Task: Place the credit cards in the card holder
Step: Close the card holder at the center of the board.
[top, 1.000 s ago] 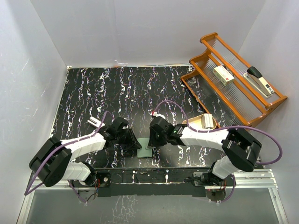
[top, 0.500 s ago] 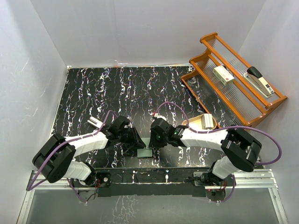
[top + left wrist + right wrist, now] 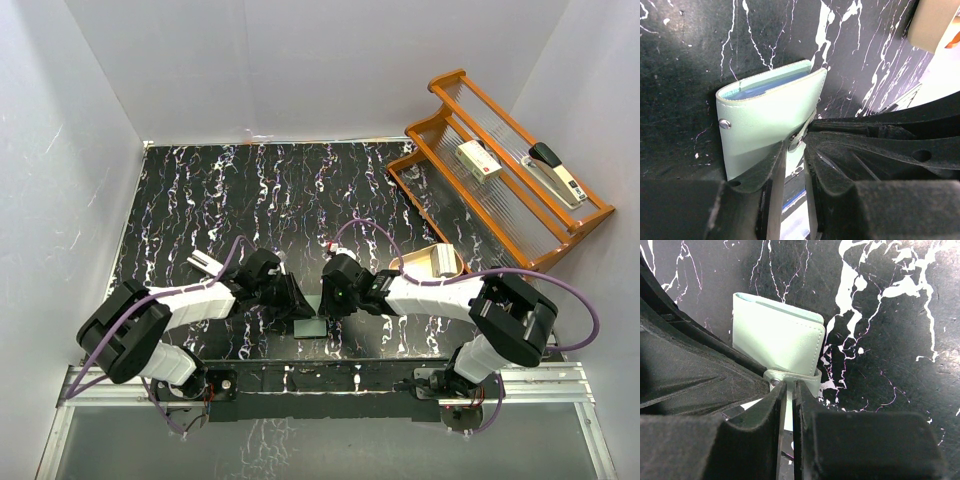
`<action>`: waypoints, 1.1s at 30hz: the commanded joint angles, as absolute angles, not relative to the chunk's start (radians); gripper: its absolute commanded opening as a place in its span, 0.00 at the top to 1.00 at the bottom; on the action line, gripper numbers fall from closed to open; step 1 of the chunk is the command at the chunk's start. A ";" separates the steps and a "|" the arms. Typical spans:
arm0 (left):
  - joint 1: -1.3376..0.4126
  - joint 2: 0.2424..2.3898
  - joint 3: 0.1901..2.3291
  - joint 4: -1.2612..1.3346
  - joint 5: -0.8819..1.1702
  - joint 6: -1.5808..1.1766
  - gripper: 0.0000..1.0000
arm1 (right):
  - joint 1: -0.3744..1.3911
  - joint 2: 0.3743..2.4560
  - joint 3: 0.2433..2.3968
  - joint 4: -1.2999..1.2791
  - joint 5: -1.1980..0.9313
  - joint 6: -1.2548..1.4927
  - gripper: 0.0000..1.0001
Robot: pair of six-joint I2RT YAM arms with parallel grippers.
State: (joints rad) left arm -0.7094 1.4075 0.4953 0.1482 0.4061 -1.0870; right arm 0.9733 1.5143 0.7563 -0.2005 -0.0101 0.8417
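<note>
Presently both pincers meet at the card holder [image 3: 312, 327], which lies on the black marbled worktop [image 3: 220, 200] near its front edge, between the two arms.

Left pincer [image 3: 796, 145]: jaws drawn almost together, leaving only a narrow slit. The holder's snap-button tab [image 3: 799, 136] sits right at the fingertips, and a strip of pale green material shows inside the slit, so I record it as clamped on the holder's near edge.

Right pincer [image 3: 790, 385]: jaws likewise nearly closed. The tab strap crosses just ahead of its tips, and a pale strip runs down between the fingers. I record a grip on the same near edge, from the opposite side.

Card holder, wrist views: it is folded over, and the sage-green outer leaf faces each camera. The fold lies to the left in the left picture and to the right in the right one, and the open edge points away from the fingers. In the overhead view its longer side appears to run front to back, though the arms cover part of it.

Contents: a pale blue edge of the credit cards [image 3: 762, 90] shows between the two leaves at the open edge. I cannot count them.

Elsewhere, a wooden rack [image 3: 440, 125] at the far right holds a stapler [image 3: 555, 172] and a small white box [image 3: 478, 160]. A tan tray-like object [image 3: 432, 262] sits behind the right arm, and I cannot make out its contents.
</note>
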 commanded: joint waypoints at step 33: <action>-0.722 1.424 0.567 0.038 0.358 -1.000 1.00 | 0.974 1.467 0.816 -0.221 0.038 0.834 0.89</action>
State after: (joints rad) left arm -0.7166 1.4364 0.5396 0.1074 0.3798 -1.0203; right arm 0.9733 1.4925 0.7650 -0.2359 0.0238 0.8394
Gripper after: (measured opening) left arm 0.007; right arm 0.108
